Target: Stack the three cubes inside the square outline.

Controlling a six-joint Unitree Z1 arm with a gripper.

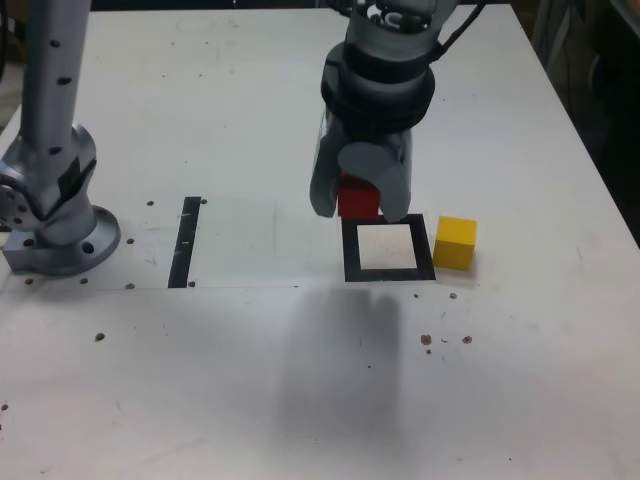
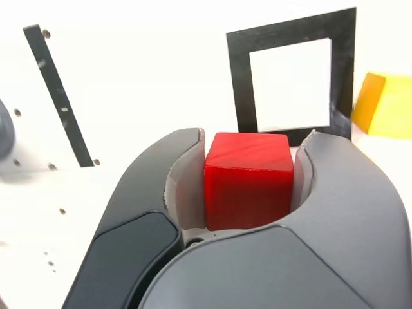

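The small red cube point(image 2: 248, 180) is clamped between the jaws of the grey gripper point(image 1: 360, 185), just beyond the far edge of the black square outline point(image 1: 388, 272). If released here, it could land on the frame or, drifting towards the exterior view's right, knock the yellow cube point(image 1: 455, 242).

We can see most of the red cube point(image 1: 358, 197) in the exterior view, the gripper point(image 1: 360, 190) covering only its upper part. In the wrist view the yellow cube point(image 2: 386, 106) runs off the right edge. The arm's base point(image 1: 55, 215) is clipped at the exterior view's left edge.
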